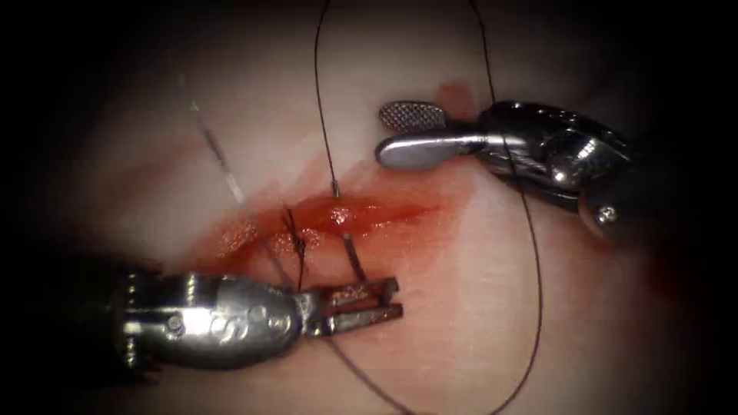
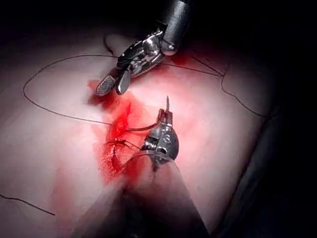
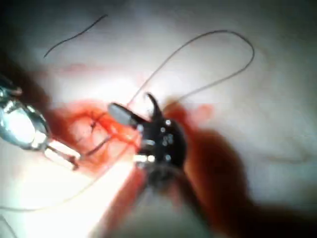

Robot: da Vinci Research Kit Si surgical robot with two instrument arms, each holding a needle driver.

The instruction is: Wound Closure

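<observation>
While the tissue (image 1: 538, 307) lies lit at mid-frame, its cut (image 1: 361, 215) runs roughly level across the centre, wet with red fluid (image 1: 400, 211). From the lower left of the endoscope frame the left gripper (image 1: 388, 300) reaches in just below the cut's lower edge, clenched on the needle (image 1: 354, 257) near its tip end. That end stands out of the lower lip; the swaged end (image 1: 336, 187) shows above the upper lip, so the needle's middle sits buried across the cut. At the upper right the right gripper (image 1: 411, 132) hovers released, grasping nothing, well clear of the cut's upper edge. Thread (image 1: 323, 92) climbs from the swage off the top edge, and a long loop sweeps down the right side. A tied stitch (image 1: 296, 234) sits left of the needle.
</observation>
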